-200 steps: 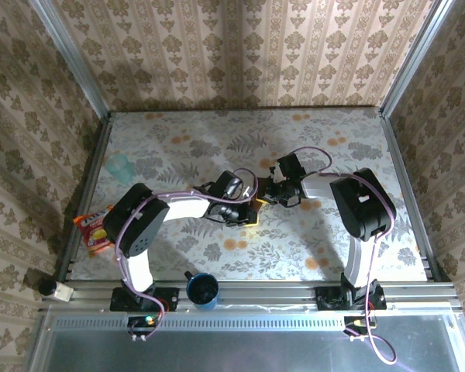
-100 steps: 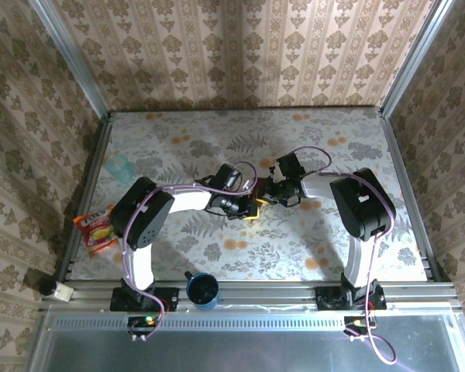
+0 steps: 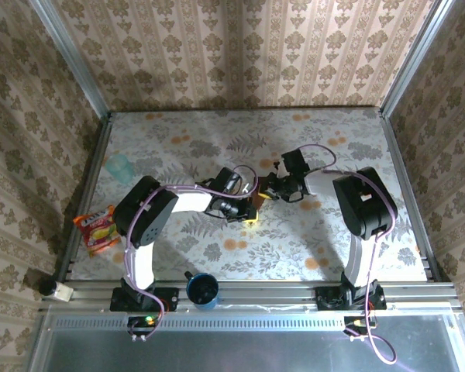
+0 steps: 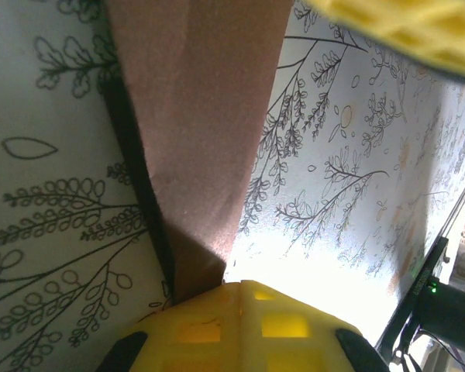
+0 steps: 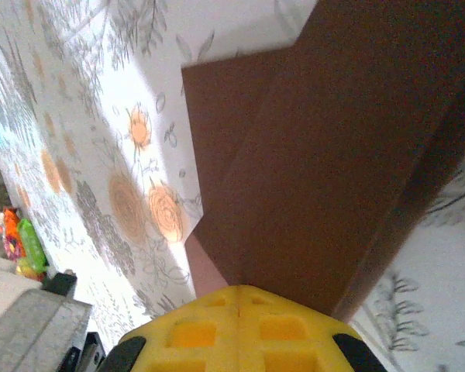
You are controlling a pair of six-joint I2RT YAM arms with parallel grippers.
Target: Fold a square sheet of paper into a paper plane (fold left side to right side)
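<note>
The square sheet of paper is dark reddish-brown and lies folded into layered flaps on the flowered table. In the right wrist view the paper shows a straight crease and a stepped edge. My left gripper is shut, its yellow fingertips pressed down at the paper's narrow end. My right gripper is also shut, its tips resting on the folded layers. From above, both grippers meet mid-table and hide most of the paper. No finished paper plane is in view.
A dark blue cup stands at the near edge between the arm bases. A pale teal cup sits at the left, and an orange snack packet lies by the left rail. Patterned walls enclose the table.
The left wrist has shifted a little away from the near edge. The right gripper has edged slightly right. Both stay shut on the paper's surface.
</note>
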